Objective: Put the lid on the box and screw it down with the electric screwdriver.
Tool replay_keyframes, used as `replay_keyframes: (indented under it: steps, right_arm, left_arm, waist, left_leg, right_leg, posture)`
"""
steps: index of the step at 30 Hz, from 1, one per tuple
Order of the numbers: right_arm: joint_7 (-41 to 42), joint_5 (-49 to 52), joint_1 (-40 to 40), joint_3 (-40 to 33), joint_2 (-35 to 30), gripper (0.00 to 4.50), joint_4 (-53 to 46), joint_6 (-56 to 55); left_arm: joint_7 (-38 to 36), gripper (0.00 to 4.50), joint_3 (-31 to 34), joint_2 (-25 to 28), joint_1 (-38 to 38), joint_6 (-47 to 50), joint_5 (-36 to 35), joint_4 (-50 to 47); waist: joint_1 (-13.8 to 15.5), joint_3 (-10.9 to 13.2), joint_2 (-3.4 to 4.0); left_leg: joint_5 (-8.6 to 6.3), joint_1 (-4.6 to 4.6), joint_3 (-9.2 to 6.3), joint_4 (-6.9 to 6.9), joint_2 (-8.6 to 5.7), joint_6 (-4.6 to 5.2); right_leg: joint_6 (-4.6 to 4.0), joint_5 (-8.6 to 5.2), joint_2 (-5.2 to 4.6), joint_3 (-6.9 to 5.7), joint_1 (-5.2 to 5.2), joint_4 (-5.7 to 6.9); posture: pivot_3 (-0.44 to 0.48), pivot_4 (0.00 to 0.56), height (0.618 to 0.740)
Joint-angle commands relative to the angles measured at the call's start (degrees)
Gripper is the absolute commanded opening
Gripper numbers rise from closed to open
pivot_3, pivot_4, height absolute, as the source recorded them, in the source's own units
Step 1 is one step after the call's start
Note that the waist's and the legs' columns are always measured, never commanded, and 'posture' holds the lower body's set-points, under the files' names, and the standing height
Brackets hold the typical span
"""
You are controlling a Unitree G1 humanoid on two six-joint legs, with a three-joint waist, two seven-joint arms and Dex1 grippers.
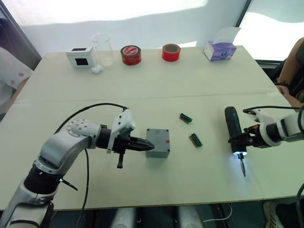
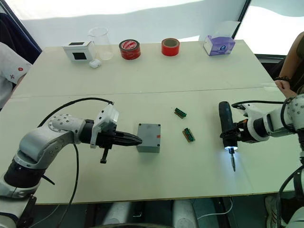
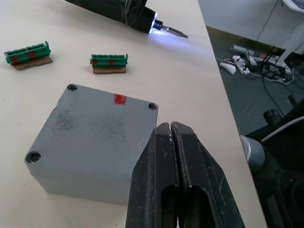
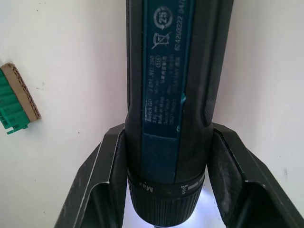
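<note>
The small grey box stands mid-table with the lid seated on it, red mark and corner screw holes facing up. My left gripper is shut and empty, its tips in the air near the box's left side, above lid height. To the right, my right gripper is opening around the electric screwdriver. The tool lies low over the table, its bit pointing toward the front edge and its white tip light on. The right wrist view shows the fingers on either side of the tool's body.
Two green connector blocks lie between box and screwdriver. Along the far edge stand a white box with a black screen, a clear beaker, two red tape rolls and a purple tissue box. A person sits at the right.
</note>
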Motion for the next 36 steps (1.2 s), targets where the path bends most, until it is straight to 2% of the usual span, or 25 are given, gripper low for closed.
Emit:
replay_keyframes:
  steps: [1,3,4,7,9,12,15,18,22,26,28,31,36]
  right_arm:
    - [3.6,-5.0,-1.1,-0.8,-0.5,3.61,-1.9,-0.3]
    - [5.5,-7.3,-1.1,-0.6,-0.6,4.32,-2.8,-0.9]
    - [6.3,-8.3,-1.1,-0.7,-0.6,4.47,-3.2,-1.1]
    - [9.3,-10.6,-0.7,-1.2,-1.3,4.47,-5.9,-2.8]
    - [13.0,-11.8,0.4,-2.5,-3.6,4.47,-11.0,-7.1]
    - [19.0,-9.0,2.7,-11.7,-5.6,4.47,-20.0,-13.0]
    - [23.5,-7.5,10.7,-21.0,-6.0,4.47,-30.6,-18.4]
    - [25.9,-2.3,21.4,-33.5,-1.3,4.47,-42.4,-19.2]
    - [28.3,2.4,34.1,-41.1,1.3,4.47,-52.7,-17.1]
    - [36.0,4.1,50.5,-46.2,1.2,4.47,-61.2,-17.0]
    - [39.5,3.3,56.0,-47.6,0.7,4.47,-62.4,-18.4]
    - [43.3,-0.3,61.1,-47.6,-0.4,4.47,-62.1,-22.3]
    - [45.4,-2.4,63.5,-46.6,-0.9,4.47,-61.8,-25.9]
  left_arm:
    - [-0.4,0.0,2.1,1.2,0.0,-1.0,-0.4,0.1]
    - [-0.4,0.0,2.3,1.5,-0.2,-1.1,-0.5,0.7]
    - [-0.5,0.0,2.4,1.6,-0.2,-1.2,-0.6,1.0]
    - [-0.2,0.0,3.0,1.8,-0.1,-1.0,-0.8,1.8]
    - [0.6,0.0,4.9,2.8,0.7,-0.4,-1.1,2.4]
    - [1.6,0.0,9.6,5.9,4.0,2.1,-2.7,1.9]
    - [2.2,0.0,12.7,8.4,8.4,4.3,-4.4,-0.4]
    - [3.3,0.0,15.6,9.8,12.2,7.0,-6.8,-3.2]
    - [4.5,0.0,17.2,10.9,15.8,8.8,-8.6,-5.9]
    - [5.7,0.0,18.9,11.5,21.3,11.2,-11.4,-10.0]
    - [6.3,0.0,19.5,11.7,23.2,12.1,-12.6,-11.2]
    - [6.5,0.0,20.3,11.9,25.8,12.1,-13.9,-12.3]
    - [8.1,0.0,19.8,11.2,28.4,11.2,-14.0,-13.3]
  waist:
    - [0.0,0.0,-0.01]
    - [0.0,0.0,-0.01]
    - [0.0,0.0,-0.01]
    - [-0.1,0.0,-0.01]
    - [-0.2,0.0,0.0]
    - [-0.2,0.0,0.01]
    - [-0.2,0.0,-0.02]
    - [0.1,0.0,-0.17]
    - [1.2,0.0,-0.25]
    - [1.4,0.0,-0.28]
    - [1.3,0.0,-0.29]
    - [1.2,0.0,-0.29]
    - [1.3,0.0,-0.3]
  left_leg:
    - [0.0,0.01,-0.01,0.01,0.0,-0.01]
    - [0.01,0.02,-0.02,0.01,0.0,-0.01]
    - [0.01,0.02,-0.02,0.01,0.0,-0.02]
    - [0.01,0.02,-0.02,0.02,0.0,-0.02]
    - [0.02,0.02,-0.01,0.01,0.0,-0.03]
    - [0.02,0.01,-0.01,0.0,0.02,-0.04]
    - [0.02,0.01,-0.03,-0.03,0.04,-0.05]
    - [0.02,0.07,-0.11,-0.03,0.07,-0.05]
    - [0.02,0.13,-0.14,0.1,0.01,-0.05]
    - [0.02,0.26,-0.19,0.11,-0.01,-0.05]
    - [0.01,0.25,-0.18,0.1,-0.01,-0.04]
    - [0.01,0.44,-0.15,0.1,0.0,-0.05]
    - [0.01,0.73,-0.13,0.08,0.04,-0.06]
  right_leg:
    - [0.0,0.0,0.0,0.0,0.0,0.01]
    - [0.0,0.0,0.0,0.0,0.01,0.03]
    - [0.0,0.0,0.0,-0.01,0.01,0.03]
    - [0.0,0.0,0.0,-0.01,0.01,0.04]
    - [0.0,0.0,0.0,0.0,-0.01,0.05]
    - [0.04,-0.02,0.01,0.0,-0.08,0.1]
    - [0.08,-0.05,0.04,0.02,-0.11,0.13]
    - [0.08,-0.06,0.07,0.0,0.02,0.1]
    - [0.14,-0.01,-0.01,0.03,0.15,0.15]
    - [0.13,0.0,-0.02,0.02,0.31,0.14]
    - [0.13,-0.01,-0.03,0.03,0.31,0.13]
    - [0.1,-0.02,-0.03,0.04,0.4,0.15]
    - [-0.1,-0.13,-0.03,0.05,0.65,0.15]
  posture:
    - [0.0,0.15,0.74]
    - [0.0,0.15,0.74]
    - [0.0,0.15,0.74]
    - [0.0,0.15,0.74]
    - [0.0,0.15,0.74]
    - [0.0,0.15,0.74]
    - [0.0,0.15,0.74]
    - [0.0,0.15,0.74]
    - [0.0,0.15,0.74]
    - [0.0,0.15,0.74]
    - [0.0,0.15,0.74]
    - [0.0,0.15,0.74]
    - [0.0,0.15,0.74]
